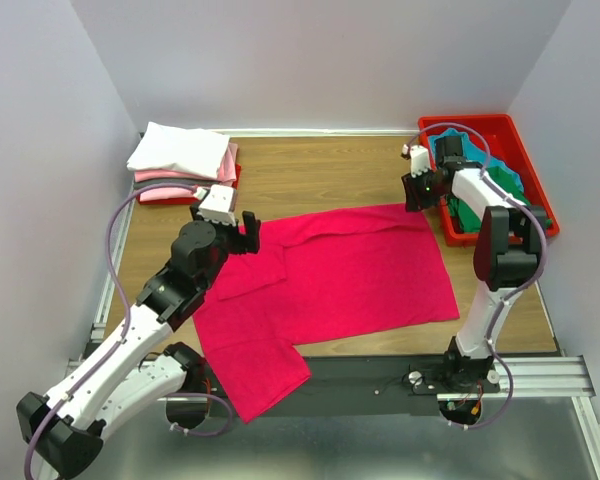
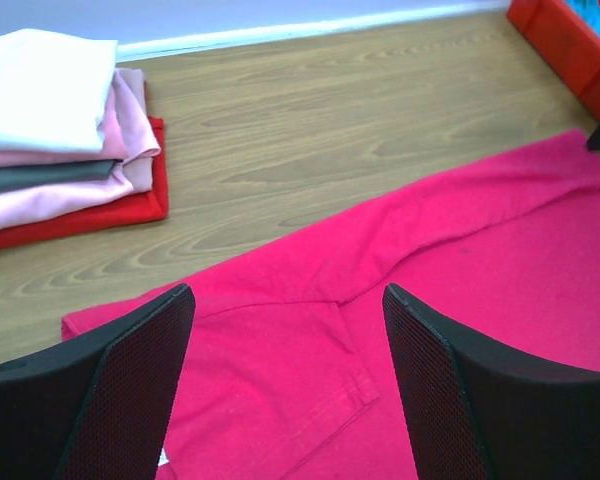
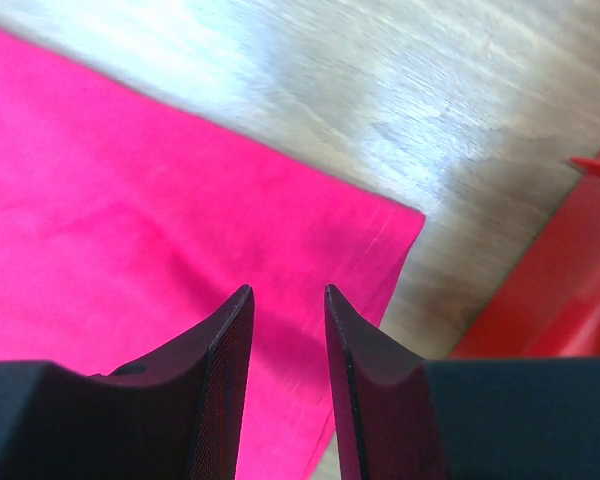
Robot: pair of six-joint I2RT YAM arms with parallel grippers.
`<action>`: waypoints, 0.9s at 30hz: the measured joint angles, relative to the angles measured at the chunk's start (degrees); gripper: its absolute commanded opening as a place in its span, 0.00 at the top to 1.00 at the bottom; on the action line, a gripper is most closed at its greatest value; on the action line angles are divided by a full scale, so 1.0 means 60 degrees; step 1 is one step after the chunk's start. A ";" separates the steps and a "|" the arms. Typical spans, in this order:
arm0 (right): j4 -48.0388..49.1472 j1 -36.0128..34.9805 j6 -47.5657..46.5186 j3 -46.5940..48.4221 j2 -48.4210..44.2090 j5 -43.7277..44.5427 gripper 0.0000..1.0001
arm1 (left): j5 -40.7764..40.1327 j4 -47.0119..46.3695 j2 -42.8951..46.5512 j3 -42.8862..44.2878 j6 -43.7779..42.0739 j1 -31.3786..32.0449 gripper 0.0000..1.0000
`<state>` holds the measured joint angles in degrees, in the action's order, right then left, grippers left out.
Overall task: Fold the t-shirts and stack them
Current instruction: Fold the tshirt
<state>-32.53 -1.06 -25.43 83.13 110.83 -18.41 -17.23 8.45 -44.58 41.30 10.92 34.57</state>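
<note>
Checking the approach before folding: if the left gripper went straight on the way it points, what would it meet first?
Most likely the back wall, beyond the crimson-pink t-shirt lying flat before the open left gripper; depth is unclear.

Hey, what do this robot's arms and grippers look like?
The left arm and right arm have white shells, black joints and lilac cables. The left gripper and right gripper have black fingers with meshed pads and a white block behind.

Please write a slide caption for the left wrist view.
Open left gripper over the spread crimson t-shirt; folded shirts stacked beyond.
</note>
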 measured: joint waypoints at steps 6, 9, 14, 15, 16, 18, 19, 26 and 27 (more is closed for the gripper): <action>-0.0029 0.0000 0.0535 0.0474 0.0718 0.0688 0.55 | 0.0084 -0.0029 0.0375 -0.0357 0.1344 -0.1177 0.17; -0.0022 0.0000 0.0692 0.0590 0.0758 0.0962 0.53 | 0.0780 -0.0164 0.0058 -0.0707 0.2033 -0.2776 0.17; -0.0007 0.0000 0.0823 0.0670 0.0849 0.1311 0.53 | 0.1956 -0.0302 -0.0914 -0.1249 0.2973 -0.4652 0.17; 0.0007 0.0000 0.0838 0.0670 0.0896 0.1384 0.53 | 0.2091 -0.0302 -0.1075 -0.1275 0.3115 -0.4816 0.17; 0.0007 0.0000 0.0845 0.0670 0.0951 0.1417 0.53 | 0.2211 -0.0302 -0.1228 -0.1282 0.3213 -0.4976 0.17; 0.0007 0.0000 0.0878 0.0692 0.1067 0.1443 0.53 | 0.2364 -0.0346 -0.1406 -0.1279 0.3366 -0.5282 0.19; 0.0015 -0.0022 0.0882 0.0710 0.1122 0.1472 0.54 | 0.2459 -0.0382 -0.1501 -0.1279 0.3439 -0.5479 0.19; 0.0022 -0.0047 0.0936 0.0765 0.1424 0.1497 0.62 | 0.2605 -0.0688 -0.2834 -0.1053 0.3789 -0.6371 0.28; 0.0018 -0.0044 0.0943 0.0780 0.1424 0.1490 0.64 | 0.2645 -0.0739 -0.3118 -0.0998 0.3803 -0.6430 0.28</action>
<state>-32.42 -1.32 -19.77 87.81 119.37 -9.47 -1.37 4.01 -63.29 35.31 33.74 -4.01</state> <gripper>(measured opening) 0.393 0.728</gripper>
